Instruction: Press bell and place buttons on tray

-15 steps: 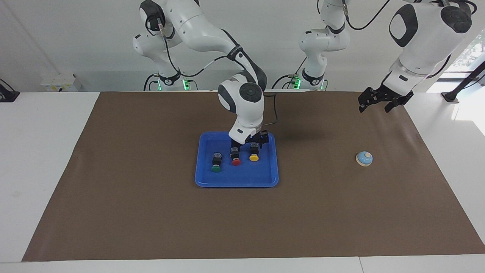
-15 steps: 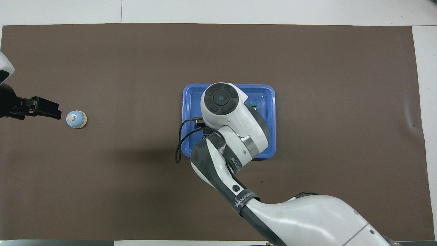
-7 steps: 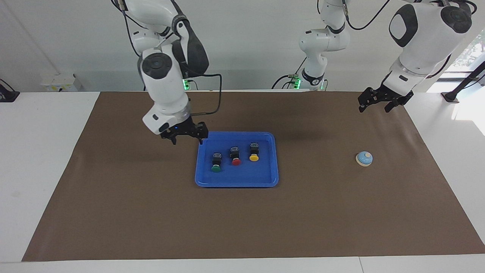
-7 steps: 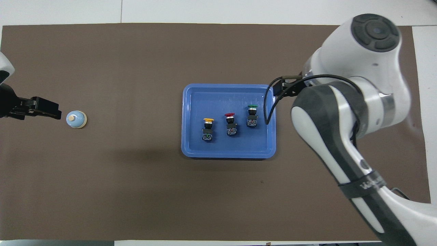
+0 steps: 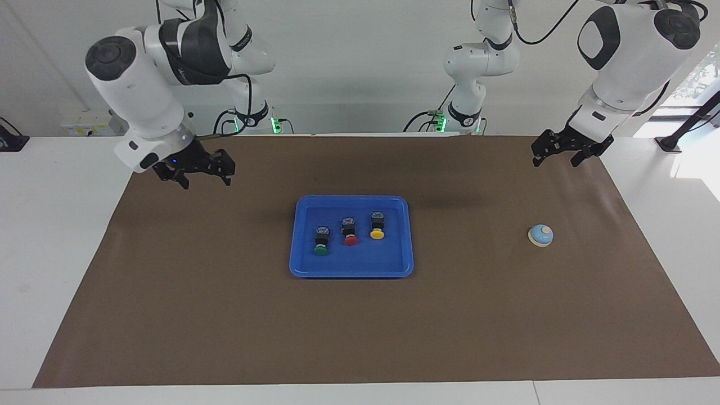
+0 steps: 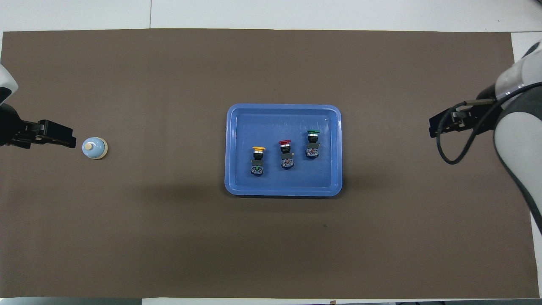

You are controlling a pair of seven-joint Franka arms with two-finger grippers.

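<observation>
You've got both grippers up in the air at opposite sides of the mat, nothing held. Right gripper (image 5: 197, 169) hangs over the brown mat (image 5: 225, 315) near the right arm's end, fingers spread, well apart from the tray. Left gripper (image 5: 565, 151) hangs over the mat at the left arm's end, fingers spread too, empty.

Mid-table: blue tray (image 5: 304, 267) flat on the mat, all three buttons lying in it in a slanted row, apart from each other, caps pointing away from the robots. Yellow-capped button (image 5: 377, 226) sits toward the left arm's side and nearest the robots, red-capped button (image 5: 349, 232) in the middle, green-capped button (image 5: 321, 242) toward the right arm's side and farthest out. In the overhead view you see the same row: yellow (image 6: 257, 160), red (image 6: 286, 153), green (image 6: 313, 144).

Bell (image 5: 540, 235) stands upright on the mat toward the left arm's end, about level with the buttons, well apart from the tray, nothing touching it
</observation>
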